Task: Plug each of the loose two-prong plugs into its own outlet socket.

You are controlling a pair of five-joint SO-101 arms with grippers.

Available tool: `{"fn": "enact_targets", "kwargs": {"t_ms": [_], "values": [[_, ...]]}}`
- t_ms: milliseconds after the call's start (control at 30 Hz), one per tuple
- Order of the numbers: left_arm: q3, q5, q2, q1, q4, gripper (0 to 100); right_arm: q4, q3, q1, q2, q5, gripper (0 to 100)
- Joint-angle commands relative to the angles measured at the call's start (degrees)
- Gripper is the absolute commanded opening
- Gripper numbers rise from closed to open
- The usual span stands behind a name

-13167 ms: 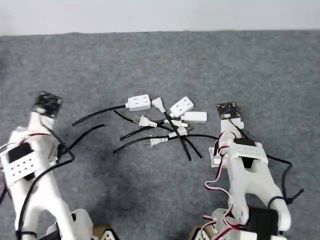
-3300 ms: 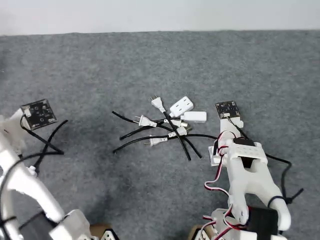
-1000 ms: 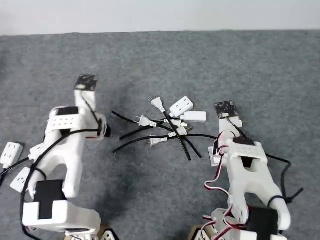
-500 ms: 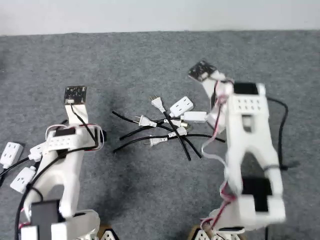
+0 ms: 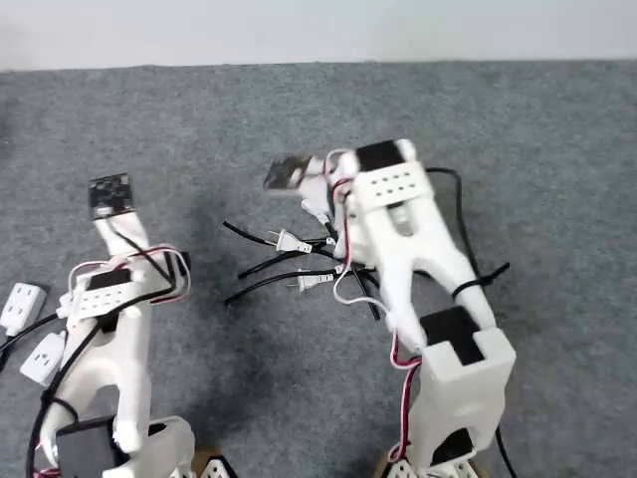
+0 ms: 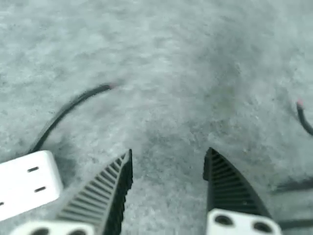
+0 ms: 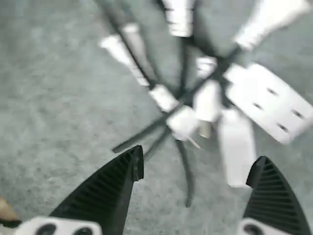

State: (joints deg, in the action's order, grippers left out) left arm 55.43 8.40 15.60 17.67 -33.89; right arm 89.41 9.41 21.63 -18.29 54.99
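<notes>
Loose white two-prong plugs on black cords lie in a heap mid-table, among them one plug point(image 5: 289, 241) and another point(image 5: 314, 282). My right arm point(image 5: 398, 219) stretches over the heap. Its gripper point(image 7: 195, 164) is open above the plugs point(image 7: 164, 98) and two white outlet sockets point(image 7: 266, 100), touching none. Three more outlet sockets point(image 5: 22, 304) lie at the table's left edge. My left arm point(image 5: 105, 299) stands beside them. The left gripper point(image 6: 168, 169) is open over bare carpet, with one socket point(image 6: 24, 183) just outside one finger.
Grey carpet point(image 5: 557, 149) covers the table. Black cords point(image 5: 259, 264) trail left from the heap. A loose cord end point(image 6: 68, 110) lies ahead of the left gripper. A white wall point(image 5: 318, 30) borders the far side.
My right arm has swung from the right side to above the plug heap. My left arm has moved too.
</notes>
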Motion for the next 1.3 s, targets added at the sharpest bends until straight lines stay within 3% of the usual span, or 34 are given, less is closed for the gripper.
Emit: {"fn": "enact_targets", "kwargs": {"t_ms": [0, 267, 600, 733, 800, 967, 1267], "values": [[-0.40, 1.49, 2.29, 0.62, 1.49, 23, -4.26, -5.80, 3.21, 4.62, 3.78, 33.9], [-0.40, 1.58, 2.29, 1.76, 1.49, 23, -22.46, -19.78, 3.56, 6.64, 12.13, 33.9], [-0.57, 1.58, 2.29, 1.67, 1.58, 23, -23.34, -12.22, 3.03, -7.43, 16.00, 33.9], [-0.57, 1.58, 2.29, 1.67, 1.58, 23, -16.22, -4.92, 1.63, -13.05, 16.09, 33.3], [-0.57, 1.58, 2.20, 1.67, 1.58, 23, -13.14, -2.29, 1.19, -14.99, 16.09, 27.7], [-0.57, 1.58, 1.93, 1.67, 1.67, 23, -10.07, 0.26, -0.13, -17.27, 15.91, 1.2], [-0.57, 1.49, 1.85, 0.09, 1.76, 23, -5.93, 0.18, -5.49, -17.01, 19.96, 0.8]]}}
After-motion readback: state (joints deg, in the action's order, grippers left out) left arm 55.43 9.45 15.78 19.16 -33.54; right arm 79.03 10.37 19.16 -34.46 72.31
